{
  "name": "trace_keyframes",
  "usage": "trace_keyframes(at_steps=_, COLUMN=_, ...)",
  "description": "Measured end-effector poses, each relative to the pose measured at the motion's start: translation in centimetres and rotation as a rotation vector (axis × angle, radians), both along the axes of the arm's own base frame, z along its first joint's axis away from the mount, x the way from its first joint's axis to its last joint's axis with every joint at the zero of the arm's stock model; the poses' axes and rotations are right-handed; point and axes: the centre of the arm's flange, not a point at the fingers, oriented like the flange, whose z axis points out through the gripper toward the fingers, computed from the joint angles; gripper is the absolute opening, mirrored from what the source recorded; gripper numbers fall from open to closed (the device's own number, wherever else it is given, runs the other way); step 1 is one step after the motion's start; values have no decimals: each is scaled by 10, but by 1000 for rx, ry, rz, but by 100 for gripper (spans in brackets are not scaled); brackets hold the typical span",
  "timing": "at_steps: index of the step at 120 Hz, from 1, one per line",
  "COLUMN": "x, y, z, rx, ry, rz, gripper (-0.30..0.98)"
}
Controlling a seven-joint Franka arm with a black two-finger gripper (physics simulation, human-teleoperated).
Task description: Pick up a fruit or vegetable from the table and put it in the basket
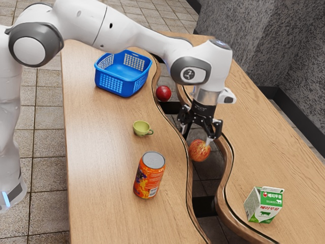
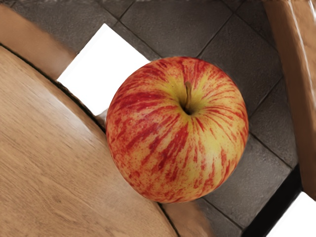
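Note:
In the exterior view my gripper points down over the gap between the two wooden table parts, its fingers apart. Just under it is a red-and-yellow apple, whose top is close to the fingertip on the exterior view's right; contact cannot be told. The wrist view has the apple large, stem up, overlapping the curved wooden edge and the dark floor. A blue basket stands on the near table part, toward the arm's base. A smaller red fruit is at the gap's edge, near the basket.
A green cup and an orange can stand on the table part with the basket. A milk carton is across the gap. Two flat white shapes flank the apple in the wrist view, one partly behind it.

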Motion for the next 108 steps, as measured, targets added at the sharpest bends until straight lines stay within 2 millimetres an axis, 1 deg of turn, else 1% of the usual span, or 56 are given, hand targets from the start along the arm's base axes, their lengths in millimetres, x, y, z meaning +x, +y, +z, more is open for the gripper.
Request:
trace_keyframes(at_steps=29, x=1, y=-2, z=-11, rx=19, ry=-14, rz=-94, gripper=69)
trace_keyframes(at_steps=44, x=1, y=8, z=-13, rx=22, ry=-20, rz=-110, gripper=69)
trace_keyframes(at_steps=68, x=4, y=15, z=-16, rx=25, ry=-26, rz=-138, gripper=69)
trace_keyframes(at_steps=89, x=8, y=8, z=-26, rx=28, ry=-20, rz=-174, gripper=69)
trace_keyframes(at_steps=108, x=14, y=14, z=-40, rx=26, ry=-10, rz=-177, gripper=69)
